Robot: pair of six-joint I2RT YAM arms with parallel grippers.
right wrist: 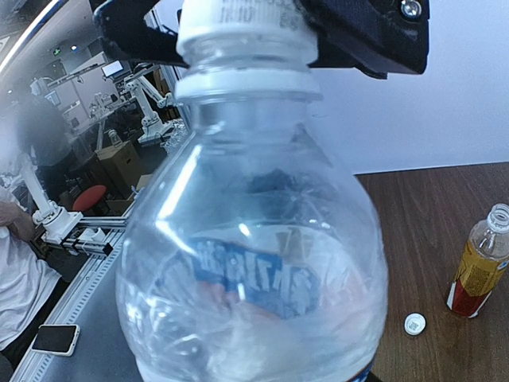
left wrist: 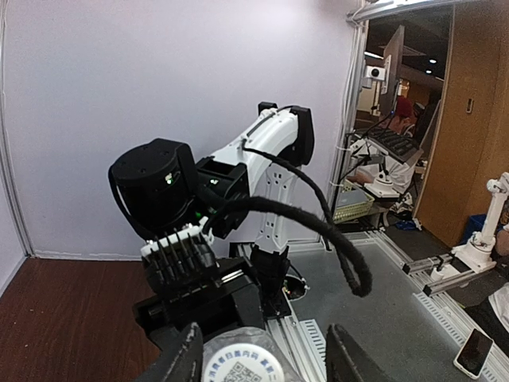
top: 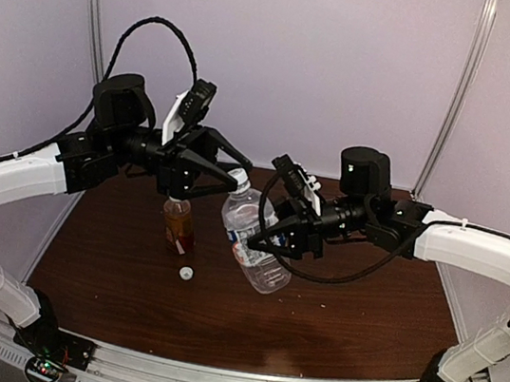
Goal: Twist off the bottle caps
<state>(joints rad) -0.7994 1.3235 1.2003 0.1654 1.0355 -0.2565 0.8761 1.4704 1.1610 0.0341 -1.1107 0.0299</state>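
My right gripper [top: 262, 238] is shut on the body of the clear bottle [top: 253, 234] with the blue-white label and holds it tilted above the table. This bottle [right wrist: 254, 239] fills the right wrist view and hides that gripper's fingers. Its white cap [top: 239, 178] is on the neck. My left gripper [left wrist: 262, 358] straddles that cap [left wrist: 242, 364]; the left finger is at the cap and a gap shows before the right finger [left wrist: 350, 358]. The amber bottle [top: 178, 223] stands upright with a bare neck, and a loose white cap [top: 186, 273] lies in front of it.
The brown tabletop [top: 332, 318] ends in a metal rail [top: 236, 380] at the near edge. Metal frame posts [top: 96, 4] stand at the back corners. The amber bottle [right wrist: 481, 270] and loose cap [right wrist: 413, 323] sit just left of the held bottle.
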